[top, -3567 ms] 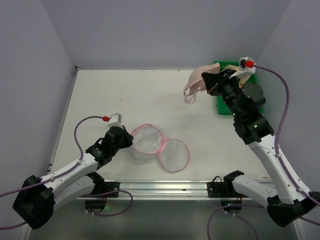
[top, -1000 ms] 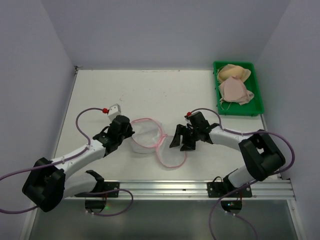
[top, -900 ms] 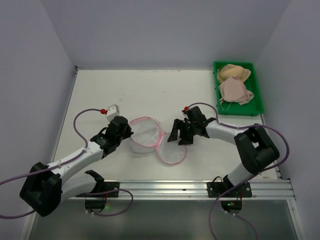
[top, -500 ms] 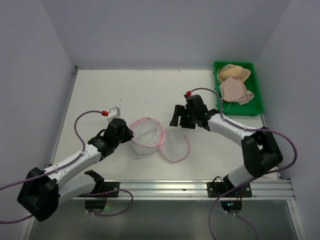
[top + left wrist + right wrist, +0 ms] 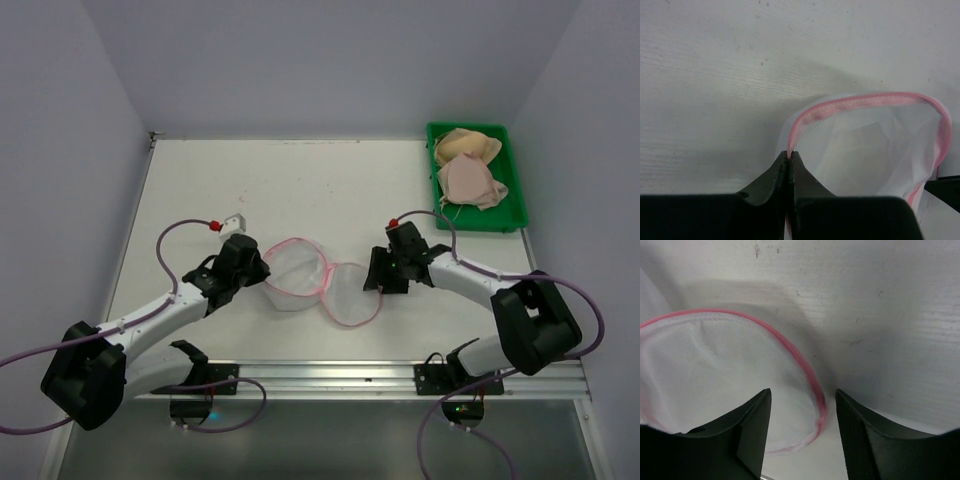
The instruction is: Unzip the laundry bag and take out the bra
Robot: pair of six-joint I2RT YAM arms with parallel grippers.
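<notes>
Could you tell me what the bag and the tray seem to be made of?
The bag: thin, translucent white mesh, probably synthetic; its fine weave shows, with pink fabric edging. The tray: likely rigid plastic, judging by its uniform bright green and straight raised rim.

The left gripper (image 5: 790,155) clamps the near-left rim of the laundry bag (image 5: 865,145), with both fingertips pressed together on the rim and no gap between them. The bag lies open. Its pink zip edge (image 5: 865,98) rises from the pinch point, arcs across the far side of the bag, and descends along the bag's right side. White translucent mesh fills the bag inside this edge. The white table (image 5: 730,65) extends beyond and to the left of the bag.
</notes>
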